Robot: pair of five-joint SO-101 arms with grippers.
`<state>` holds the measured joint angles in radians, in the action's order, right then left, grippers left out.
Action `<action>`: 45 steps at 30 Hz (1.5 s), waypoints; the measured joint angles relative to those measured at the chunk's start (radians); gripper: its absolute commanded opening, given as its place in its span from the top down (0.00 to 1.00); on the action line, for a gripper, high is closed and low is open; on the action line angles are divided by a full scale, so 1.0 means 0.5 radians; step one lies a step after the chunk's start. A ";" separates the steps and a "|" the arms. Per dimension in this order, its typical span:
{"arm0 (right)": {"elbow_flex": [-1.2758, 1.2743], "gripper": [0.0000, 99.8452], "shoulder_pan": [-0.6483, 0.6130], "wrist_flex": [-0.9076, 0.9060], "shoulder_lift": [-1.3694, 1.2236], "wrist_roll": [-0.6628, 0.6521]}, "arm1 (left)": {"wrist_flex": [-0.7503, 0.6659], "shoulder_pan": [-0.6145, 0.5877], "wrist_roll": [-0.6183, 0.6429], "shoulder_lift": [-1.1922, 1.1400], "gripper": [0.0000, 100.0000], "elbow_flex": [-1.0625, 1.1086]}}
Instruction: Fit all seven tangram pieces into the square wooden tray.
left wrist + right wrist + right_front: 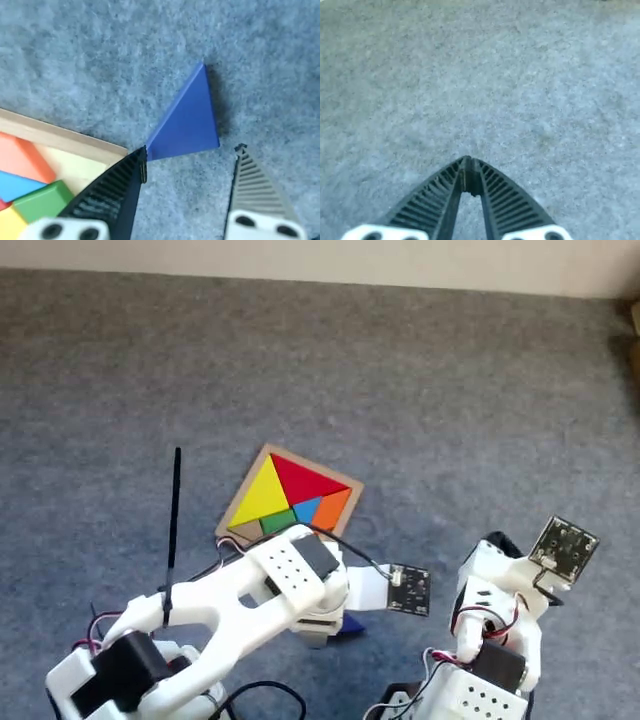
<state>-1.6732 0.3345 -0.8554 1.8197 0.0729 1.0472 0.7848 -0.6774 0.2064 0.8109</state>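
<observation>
The fingers (120, 190) of the left gripper (191, 151) stand wide apart, holding nothing, their tips either side of one edge of the blue triangle (187, 120); that piece lies flat on the grey, felt-like worktop (450, 390) just outside the square wooden tray (60, 137), close to one corner of its rim; whether it touches the rim is hard to tell. The right gripper (468, 172) has its fingers (510, 205) pressed together on nothing, over bare worktop well apart from the tray. The triangle looks stiff, thin and light, with a smooth painted face that may slip; since no two of its edges run parallel, a pinch across slanting sides would likely squeeze it out, so the safer hold seems to be one finger on the long edge and the other at the opposite corner, pressing down into the soft cloth to get under it. In the tray sit a yellow triangle (262, 495), a red triangle (305, 478), an orange piece (335, 508), a light-blue piece (307, 510) and a green piece (280, 522); a pale bare patch (80, 167) shows inside the rim nearest the blue triangle. From above, the left arm covers the tray's near corner and most of the blue triangle, so the count of seated pieces cannot be checked; the black finger cuts off the bare patch, leaving its shape uncertain.
</observation>
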 measured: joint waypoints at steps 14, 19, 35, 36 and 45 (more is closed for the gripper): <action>0.000 0.99 0.000 0.006 0.000 0.000 | -0.028 0.021 0.000 -0.224 0.82 -0.098; 0.000 0.99 0.000 0.006 0.000 0.000 | -0.021 0.034 0.000 -0.227 0.83 -0.098; 0.000 0.99 0.000 0.006 0.000 0.000 | 0.129 0.031 0.000 -0.230 0.83 -0.203; 0.000 0.99 0.000 0.006 0.000 0.000 | 0.135 0.031 0.000 -0.230 0.83 -0.206; 0.000 0.99 0.000 0.006 0.000 0.000 | 0.261 0.018 0.068 -0.230 0.83 -0.338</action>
<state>-1.6732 0.3345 -0.8523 1.8197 0.0729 1.1776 0.7940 -0.6437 0.0913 0.6421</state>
